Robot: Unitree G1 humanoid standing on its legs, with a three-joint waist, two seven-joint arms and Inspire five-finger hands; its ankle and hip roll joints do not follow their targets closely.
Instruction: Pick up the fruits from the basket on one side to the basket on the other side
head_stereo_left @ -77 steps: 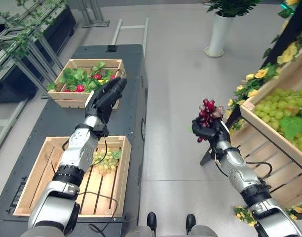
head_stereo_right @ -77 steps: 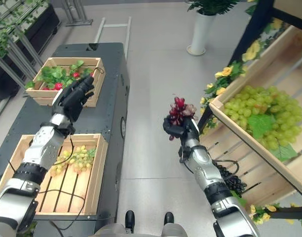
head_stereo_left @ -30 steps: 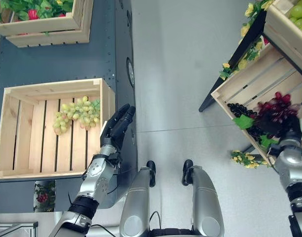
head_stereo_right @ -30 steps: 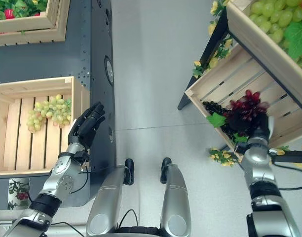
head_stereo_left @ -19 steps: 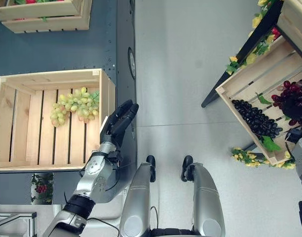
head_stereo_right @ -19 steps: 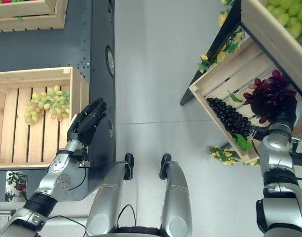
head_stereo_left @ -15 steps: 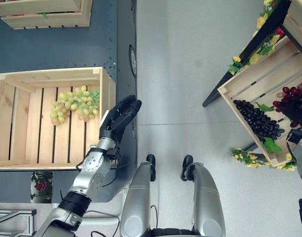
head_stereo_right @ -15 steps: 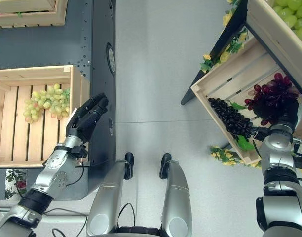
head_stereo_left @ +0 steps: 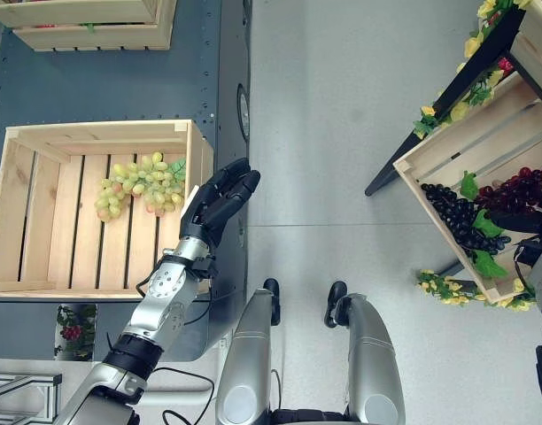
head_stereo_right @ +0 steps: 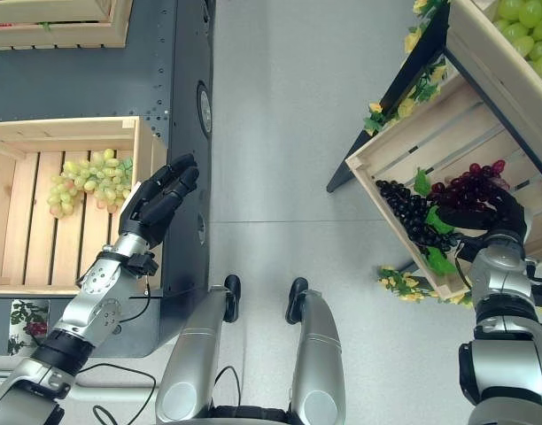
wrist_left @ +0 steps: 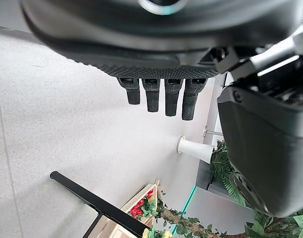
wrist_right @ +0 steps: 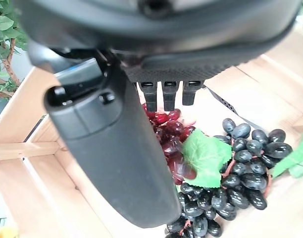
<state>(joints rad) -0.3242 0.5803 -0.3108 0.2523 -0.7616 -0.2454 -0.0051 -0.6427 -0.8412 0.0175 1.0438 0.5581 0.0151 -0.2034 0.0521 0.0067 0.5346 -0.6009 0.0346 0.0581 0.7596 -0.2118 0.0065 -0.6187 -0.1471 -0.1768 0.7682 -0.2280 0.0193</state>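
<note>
While the right hand is reaching into the slanted crate on the stand, the red grapes are lying inside that crate, just beside the black grapes and touching a green leaf. The right wrist view is showing the fingers straightened above the red bunch, not wrapped around it. Well apart from that crate, the left hand is hovering with relaxed, extended fingers and nothing in it, beside the right wall of the table crate that is holding green grapes.
</note>
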